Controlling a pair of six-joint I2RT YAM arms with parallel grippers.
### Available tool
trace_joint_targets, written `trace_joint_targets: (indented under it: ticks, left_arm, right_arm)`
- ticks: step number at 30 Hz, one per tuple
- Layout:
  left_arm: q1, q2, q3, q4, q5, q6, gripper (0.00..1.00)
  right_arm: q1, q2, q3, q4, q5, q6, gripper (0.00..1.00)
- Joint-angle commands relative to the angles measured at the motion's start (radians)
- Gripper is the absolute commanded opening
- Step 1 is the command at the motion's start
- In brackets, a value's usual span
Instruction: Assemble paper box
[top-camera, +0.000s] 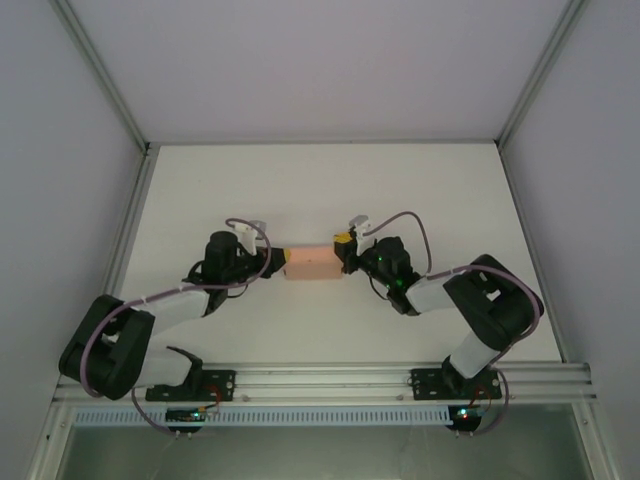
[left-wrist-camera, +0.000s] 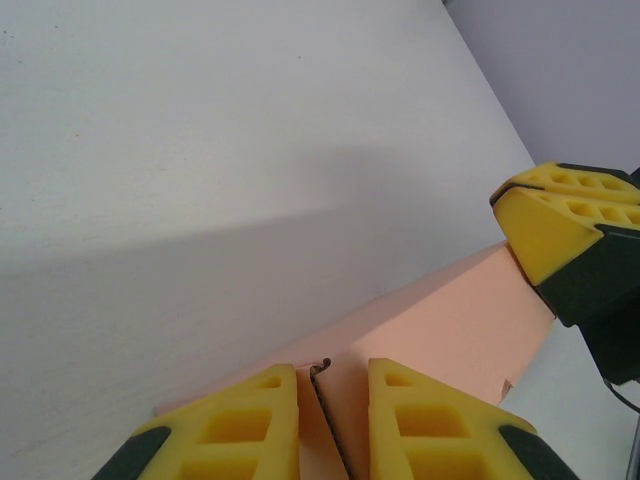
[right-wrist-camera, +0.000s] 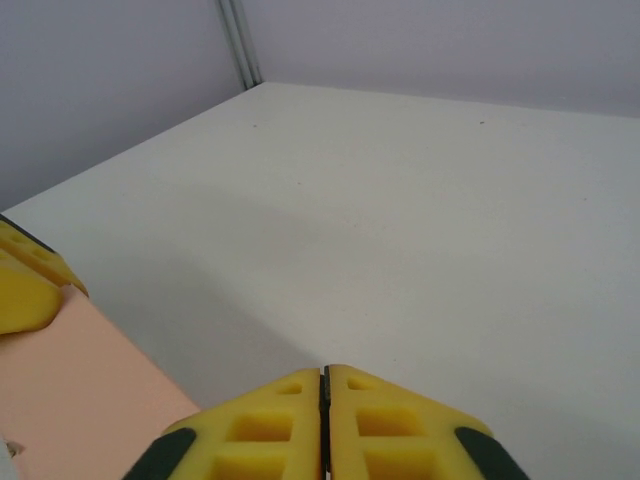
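The salmon-pink paper box lies low on the white table, between my two grippers. My left gripper is at its left end. In the left wrist view its yellow fingers are shut on an upright card wall of the paper box, whose ridged edge shows between them. My right gripper sits at the box's right end. Its fingertips are pressed together with nothing between them, and the paper box lies beside them at lower left. In the left wrist view the right gripper touches the box's far end.
Aluminium frame posts and grey walls enclose the table on three sides. A metal rail carrying both arm bases runs along the near edge. Bare white surface stretches behind the box.
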Motion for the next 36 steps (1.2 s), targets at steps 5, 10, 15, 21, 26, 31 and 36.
trace_joint_targets:
  ticks: [5, 10, 15, 21, 26, 31, 36]
  left_arm:
    - [-0.046, 0.036, -0.055, -0.318, -0.155, 0.071, 0.0]
    - [-0.059, 0.041, -0.041, -0.339, -0.181, 0.068, 0.0]
    - [-0.082, 0.033, 0.078, -0.441, -0.21, 0.064, 0.15]
    - [-0.101, -0.002, 0.256, -0.55, -0.224, 0.075, 0.34]
    - [-0.104, -0.054, 0.365, -0.669, -0.271, 0.108, 0.6]
    - [-0.104, -0.089, 0.414, -0.741, -0.341, 0.124, 0.99]
    - [-0.103, -0.119, 0.459, -0.824, -0.402, 0.139, 1.0]
  right_arm:
    - [-0.022, 0.092, -0.073, -0.315, 0.037, -0.065, 0.02]
    - [-0.027, 0.081, -0.067, -0.33, 0.029, -0.068, 0.02]
    - [-0.029, 0.024, 0.017, -0.483, 0.006, -0.055, 0.09]
    - [-0.01, -0.03, 0.226, -0.746, 0.015, -0.03, 0.18]
    - [-0.001, -0.11, 0.354, -0.87, 0.02, -0.03, 0.33]
    - [-0.009, -0.161, 0.43, -0.983, -0.01, -0.022, 0.54]
    - [-0.046, -0.197, 0.493, -1.058, -0.146, -0.101, 0.96]
